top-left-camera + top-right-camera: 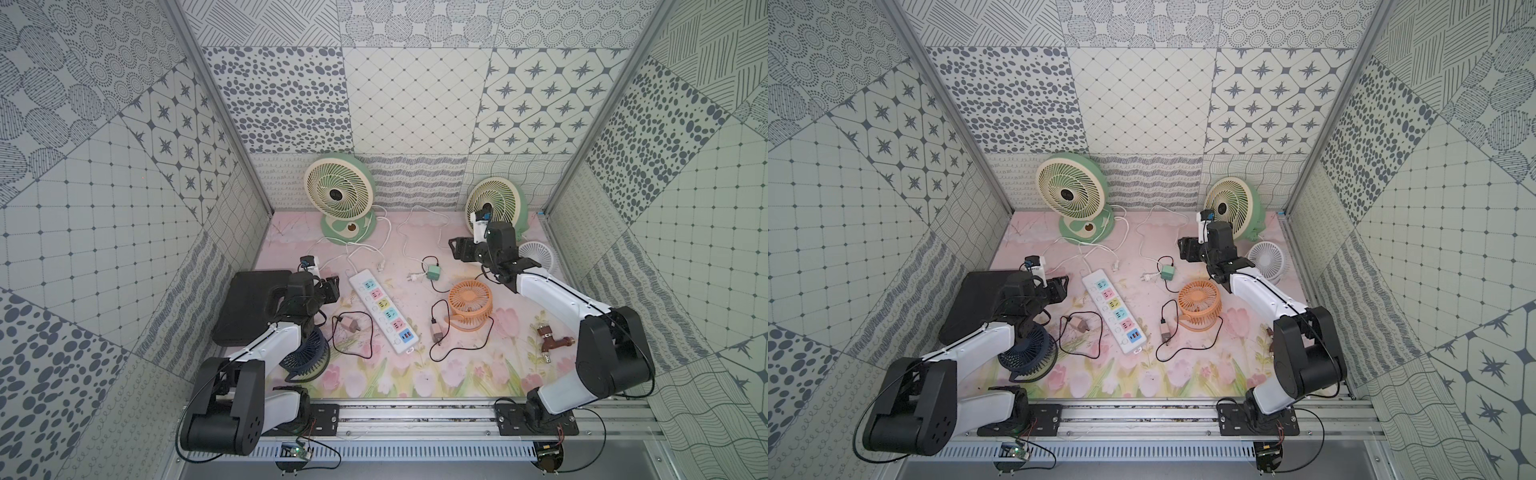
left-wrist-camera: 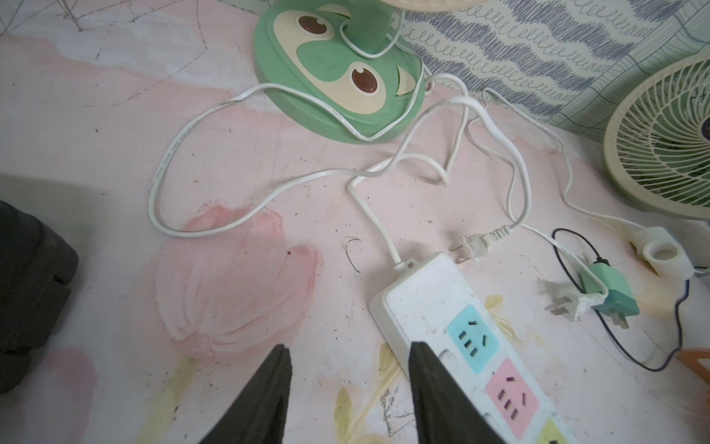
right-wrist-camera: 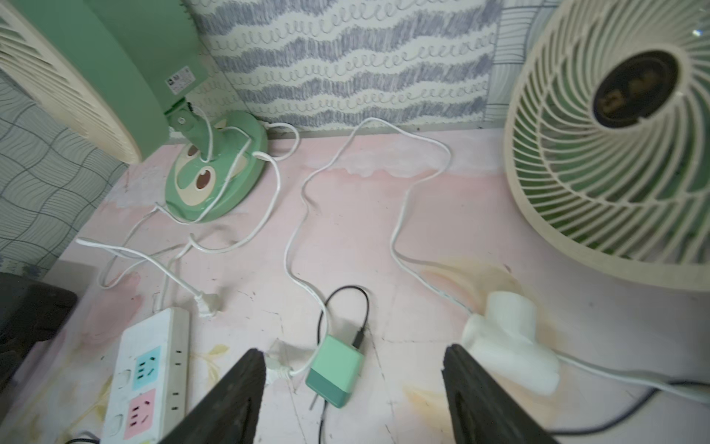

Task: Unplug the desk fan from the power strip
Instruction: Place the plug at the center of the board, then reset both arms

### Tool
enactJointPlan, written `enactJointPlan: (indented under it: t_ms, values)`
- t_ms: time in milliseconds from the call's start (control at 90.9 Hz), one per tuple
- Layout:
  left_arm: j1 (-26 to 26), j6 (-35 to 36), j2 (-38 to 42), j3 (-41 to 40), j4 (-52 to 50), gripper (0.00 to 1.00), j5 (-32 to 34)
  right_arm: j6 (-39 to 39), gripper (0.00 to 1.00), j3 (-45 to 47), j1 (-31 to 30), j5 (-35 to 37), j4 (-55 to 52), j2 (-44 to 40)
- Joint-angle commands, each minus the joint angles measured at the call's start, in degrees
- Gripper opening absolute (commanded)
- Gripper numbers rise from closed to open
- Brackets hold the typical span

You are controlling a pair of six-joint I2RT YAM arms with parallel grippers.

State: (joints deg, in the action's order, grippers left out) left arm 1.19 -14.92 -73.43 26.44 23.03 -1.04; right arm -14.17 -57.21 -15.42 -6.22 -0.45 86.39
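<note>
Two loose plugs tell me most of what I need: a small white two-pin plug (image 2: 474, 248) lies on the mat just beside the cord end of the long white plastic power strip (image 2: 422, 303) with its pastel blue, pink and yellow sockets, and a white three-pin plug (image 2: 563, 303) lies against a mint-green cube charger (image 2: 611, 294) nearby; in both top views the strip lies slantwise on the pink flowered mat (image 1: 286, 237) between the two arms, and every socket I can see is empty, so I judge the unplugging done; the white cords tangle near the cartoon-eyed base of the green and cream desk fan (image 1: 338, 195), and I can't trace which plug is its own; the strip looks light, stiff and smooth, likely to slide or lift with a tight plug, so I'd pin it flat on its bare white end; a plug is small, hard and light and wants pinching across its moulded body, never hauling by the limp cord; the left gripper (image 2: 347, 348) has its black fingers partly apart with nothing between them, one finger overlapping the strip's edge by the blue socket, whether touching I can't tell; the right gripper (image 3: 353, 350) has its fingers spread wide and empty, above the green charger and the three-pin plug
</note>
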Motion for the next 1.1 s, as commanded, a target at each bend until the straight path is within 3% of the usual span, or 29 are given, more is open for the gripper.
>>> enactJointPlan:
  t_ms: [0, 187, 341, 429, 462, 759, 1090]
  values:
    - [-0.48, 5.5, -2.3, -1.15, 7.7, 0.6, 3.38, 1.96, 0.82, 4.11, 3.94, 1.06, 4.2, -4.04]
    - [-0.53, 8.08, -6.15, -3.1, 15.49, 0.68, 2.71, 3.66, 0.87, 14.28, 10.83, 4.26, 10.51, -7.08]
    - [-0.49, 10.44, -8.65, -6.01, 24.53, 0.74, 1.36, 7.65, 0.93, 20.47, 12.42, 8.67, 18.33, -6.74]
    - [-0.53, 11.17, -11.65, -5.9, 27.07, 0.95, -0.28, 9.62, 0.96, 21.29, 12.5, 10.5, 20.49, -5.57]
    - [-0.53, 11.34, -12.78, -5.88, 28.02, 0.99, -0.7, 10.3, 0.96, 21.64, 12.52, 10.84, 21.52, -5.18]
    - [-0.41, 11.94, -15.96, -8.28, 34.94, 0.99, -1.91, 12.46, 0.97, 24.8, 13.13, 9.2, 30.57, -2.03]
    - [-0.48, 12.45, -16.48, -3.0, 25.28, 0.99, -3.02, 13.11, 0.97, 31.14, 13.13, 7.04, 42.78, 1.02]
